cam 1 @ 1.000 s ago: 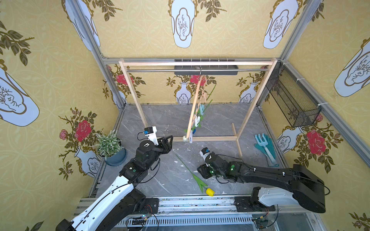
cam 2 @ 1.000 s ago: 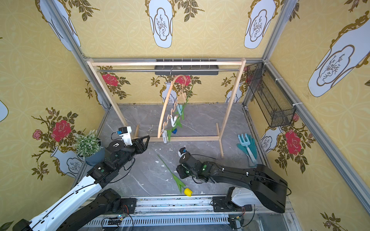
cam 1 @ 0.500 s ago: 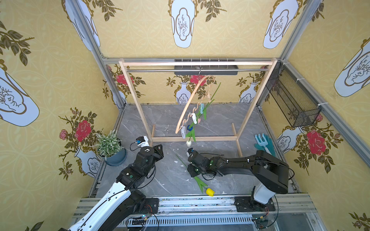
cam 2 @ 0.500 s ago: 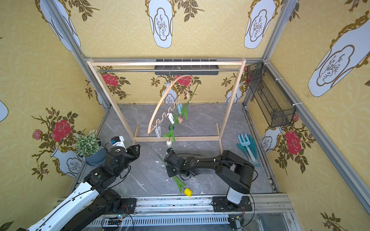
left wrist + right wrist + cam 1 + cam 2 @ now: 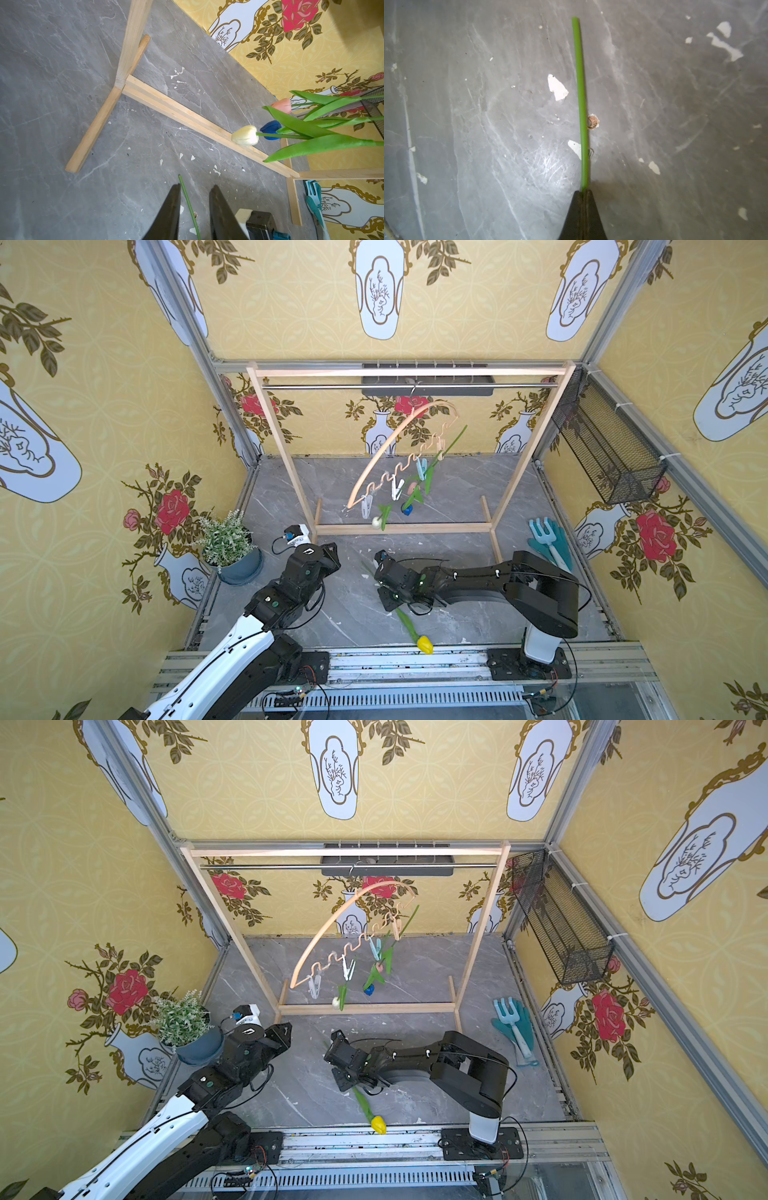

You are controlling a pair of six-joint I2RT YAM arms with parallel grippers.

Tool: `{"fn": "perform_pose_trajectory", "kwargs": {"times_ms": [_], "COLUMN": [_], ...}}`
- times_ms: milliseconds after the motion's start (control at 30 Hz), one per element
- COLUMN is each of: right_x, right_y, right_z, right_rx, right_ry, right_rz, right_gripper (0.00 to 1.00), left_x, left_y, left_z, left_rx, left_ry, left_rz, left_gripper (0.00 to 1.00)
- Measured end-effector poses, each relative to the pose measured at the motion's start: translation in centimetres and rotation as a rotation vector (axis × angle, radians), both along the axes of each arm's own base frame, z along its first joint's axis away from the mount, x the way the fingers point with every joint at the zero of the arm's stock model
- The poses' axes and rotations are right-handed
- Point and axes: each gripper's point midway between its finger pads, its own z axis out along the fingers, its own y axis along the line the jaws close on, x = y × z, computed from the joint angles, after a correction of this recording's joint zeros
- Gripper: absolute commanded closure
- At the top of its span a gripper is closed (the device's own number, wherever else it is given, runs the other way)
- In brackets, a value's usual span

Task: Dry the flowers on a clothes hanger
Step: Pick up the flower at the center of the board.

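Picking up the last loose flower, it seems: clamped shut with the right gripper [image 5: 584,192] on the thin green stem of the yellow tulip [image 5: 424,644], flat on the floor by the front rail. Left gripper [image 5: 195,185] parted, empty. Next: lifting to the free peg [image 5: 366,506]. Farther back, pegged heads-down on the hanger [image 5: 398,429], three other tulips [image 5: 291,123].
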Motion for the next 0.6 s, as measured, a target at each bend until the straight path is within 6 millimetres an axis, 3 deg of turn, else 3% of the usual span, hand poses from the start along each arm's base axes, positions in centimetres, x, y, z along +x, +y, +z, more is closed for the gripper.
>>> {"fn": "perform_pose_trajectory", "kwargs": {"times_ms": [200,333,600], "right_x": [0.4,0.9,1.9], "right_y": [0.0,0.9,2.3], "right_z": [1.1,4.7,11.4], "right_rx": [-0.020,0.069,0.289], "right_ry": [-0.064,-0.130,-0.185], "right_rz": [0.078,0.139,0.204], "right_gripper": [1.00,1.00,1.00], "left_x": [-0.3,-0.4,-1.2], "left_y": [-0.3,-1.1,-4.9], "left_z": [0.1,0.8,1.6], "left_rx": [-0.030,-0.067,-0.175], "left_ry": [0.001,-0.016,-0.034], "left_rz": [-0.015,-0.052,-0.244], "left_gripper": [0.65,0.61,0.53]}}
